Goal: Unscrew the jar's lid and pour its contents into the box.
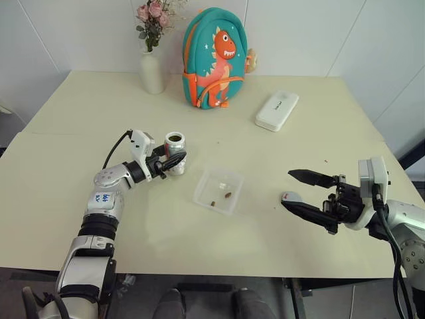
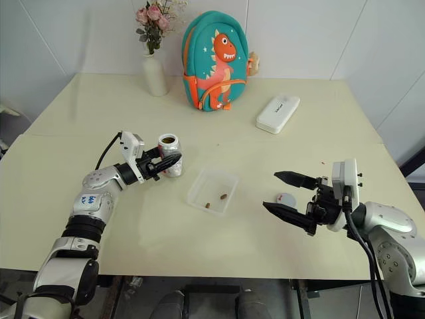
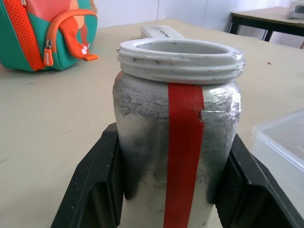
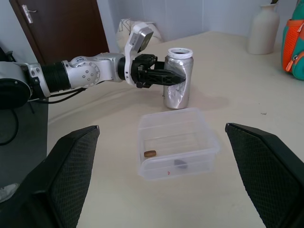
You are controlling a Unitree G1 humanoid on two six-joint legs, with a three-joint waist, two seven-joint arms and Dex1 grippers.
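Observation:
The jar (image 1: 175, 141) stands upright on the table, left of the box, with its mouth uncovered. It has a silvery wall and a red tape strip (image 3: 184, 142). My left gripper (image 1: 176, 159) is shut on the jar from its left side. The box (image 1: 202, 198), a shallow clear container, lies at mid-table with two small brown pieces of the contents (image 1: 228, 195) inside. The lid (image 2: 286, 199), a small white disc, lies on the table right of the box. My right gripper (image 2: 271, 191) hovers open beside the lid, pointing toward the box, nothing between its fingers.
A white vase with pink flowers (image 1: 152, 70) and a teal dinosaur backpack (image 1: 214, 60) stand along the table's far edge. A flat white case (image 1: 277, 110) lies at the back right. The table's near edge runs just below both arms.

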